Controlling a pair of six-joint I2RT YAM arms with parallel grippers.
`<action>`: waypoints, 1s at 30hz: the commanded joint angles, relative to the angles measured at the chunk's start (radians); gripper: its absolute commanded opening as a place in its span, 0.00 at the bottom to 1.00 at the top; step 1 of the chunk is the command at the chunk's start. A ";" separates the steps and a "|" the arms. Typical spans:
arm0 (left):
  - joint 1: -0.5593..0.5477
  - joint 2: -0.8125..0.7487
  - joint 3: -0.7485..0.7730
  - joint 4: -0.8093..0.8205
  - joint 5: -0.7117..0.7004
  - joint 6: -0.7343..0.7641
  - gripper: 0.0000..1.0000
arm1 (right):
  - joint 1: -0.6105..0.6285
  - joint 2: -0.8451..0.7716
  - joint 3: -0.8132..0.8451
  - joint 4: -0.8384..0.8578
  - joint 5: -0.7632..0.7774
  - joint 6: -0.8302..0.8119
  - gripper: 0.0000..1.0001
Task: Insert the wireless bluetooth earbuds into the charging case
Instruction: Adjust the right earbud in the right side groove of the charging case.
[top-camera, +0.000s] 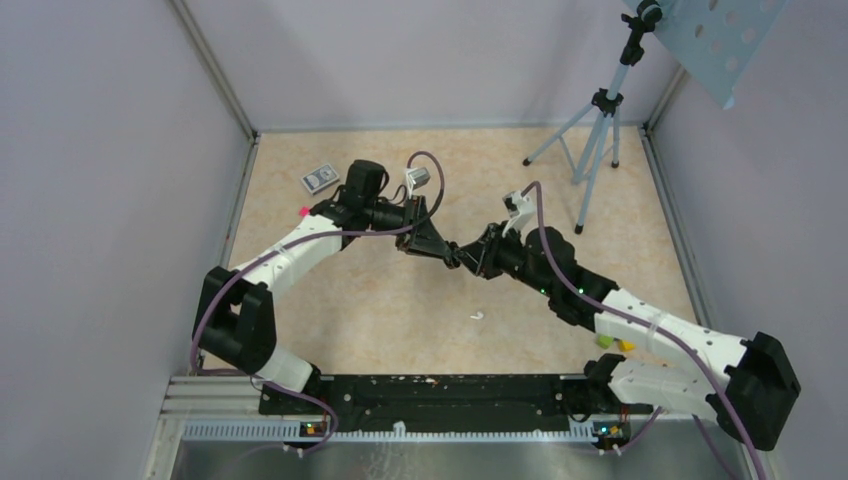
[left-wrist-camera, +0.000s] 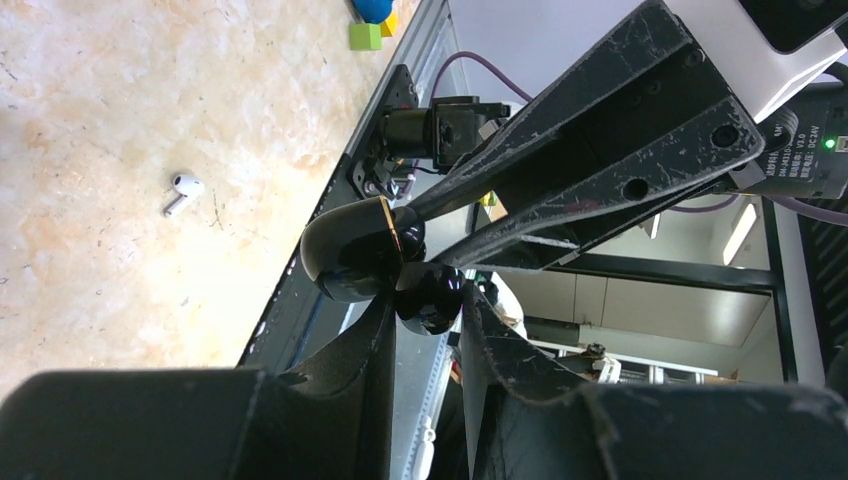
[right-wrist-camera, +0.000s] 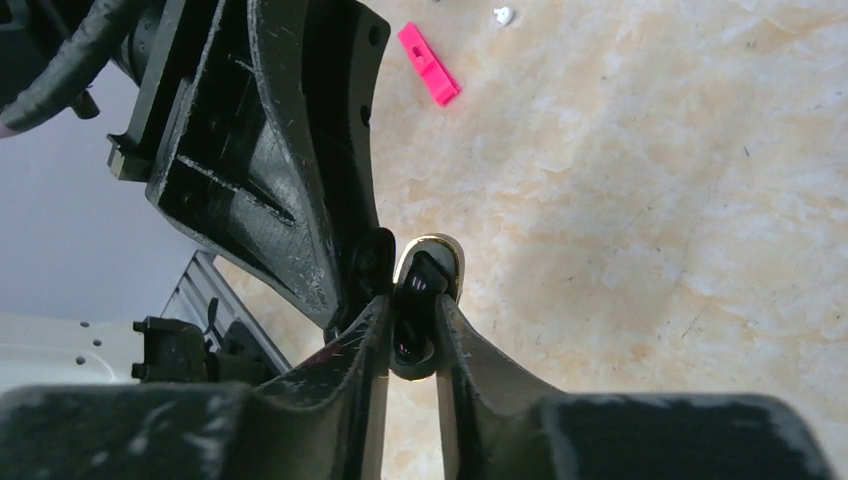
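**Grippers meet tip to tip at the case**

Seen from above, both arms reach to mid-table. The left gripper (top-camera: 445, 250) and right gripper (top-camera: 466, 257) touch at their tips, but what they hold is too small to make out there.

The right wrist view fills that in. The right fingers stand narrow, clamped on the black case (right-wrist-camera: 430, 262), and its gold-rimmed mouth faces the camera. A left fingertip touches the rim.

The left wrist view shows the case from the side, pinched near the rim by the right fingers. It also shows a small glossy black piece (left-wrist-camera: 430, 300) gripped in the narrow gap between the left fingers and touching the case. Whether that piece is an earbud or part of the case cannot be told.

A white earbud (left-wrist-camera: 183, 192) lies loose on the table (top-camera: 400, 310), well apart from both grippers. It shows from above and from the left wrist only. The right wrist view alone shows a pink strip (right-wrist-camera: 428, 64) plainly.
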 joint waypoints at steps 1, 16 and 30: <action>-0.014 -0.036 0.016 0.080 0.030 -0.002 0.00 | 0.019 0.024 0.070 -0.064 -0.065 0.026 0.26; -0.013 0.004 0.004 0.040 0.052 0.067 0.00 | 0.018 -0.130 0.111 -0.192 0.166 -0.042 0.52; 0.015 0.408 0.331 0.157 0.081 0.130 0.00 | 0.008 -0.354 0.060 -0.385 0.547 -0.038 0.57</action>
